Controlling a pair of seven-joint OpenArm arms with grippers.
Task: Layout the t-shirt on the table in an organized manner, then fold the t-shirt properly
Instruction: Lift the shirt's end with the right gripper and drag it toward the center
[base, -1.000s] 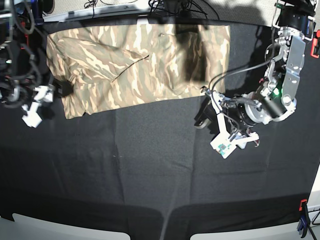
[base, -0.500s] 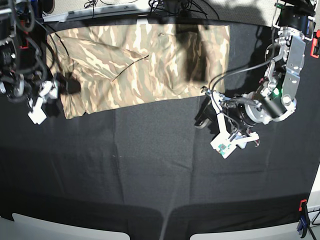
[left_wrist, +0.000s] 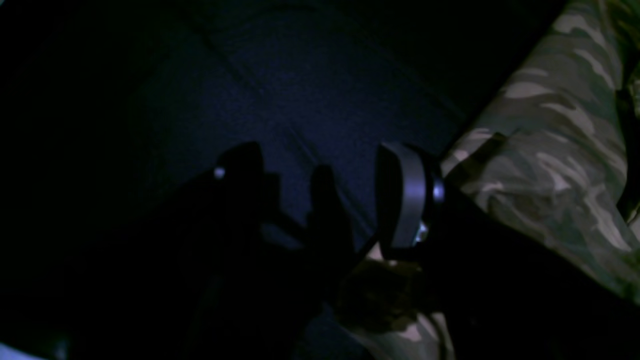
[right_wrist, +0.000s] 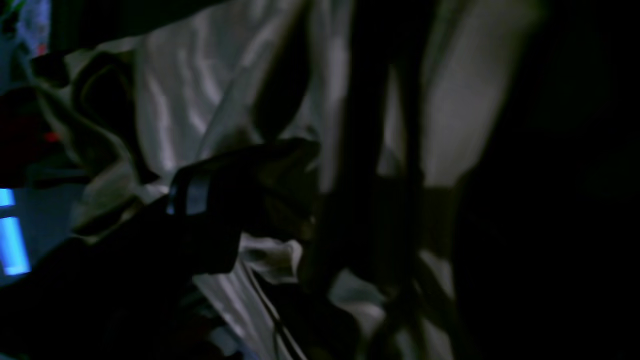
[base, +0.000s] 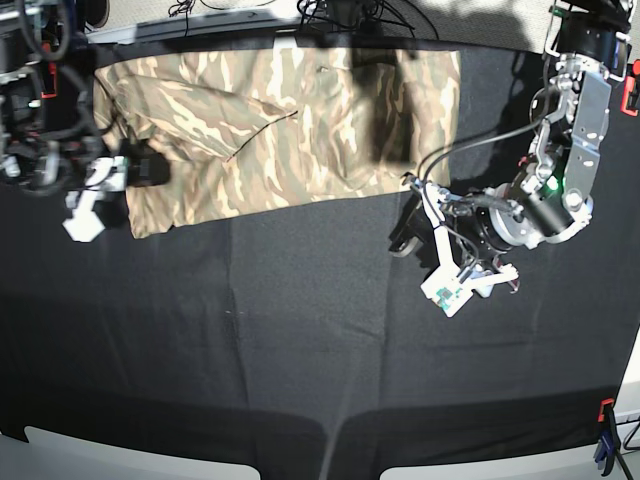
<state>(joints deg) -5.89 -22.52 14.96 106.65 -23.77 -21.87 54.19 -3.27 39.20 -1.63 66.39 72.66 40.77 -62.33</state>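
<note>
The black-clothed desk (base: 300, 330) is being seen whole only in the base view, with the t-shirt (base: 270, 130) lying spread along its far edge. The left pincer (left_wrist: 325, 200), shown gaping and empty, is being held just beside the shirt's hem. The right pincer (base: 140, 168) is being held wide open at the shirt's opposite edge, details being lost in wrist-view darkness.

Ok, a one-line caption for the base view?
Camouflage t-shirt spread along the table's far edge, one arm at each end.

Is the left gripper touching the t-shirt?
Cannot tell. In base view the left gripper is at the t-shirt corner; left wrist view shows the shirt off to one side but doesn't settle whether they touch.
</note>
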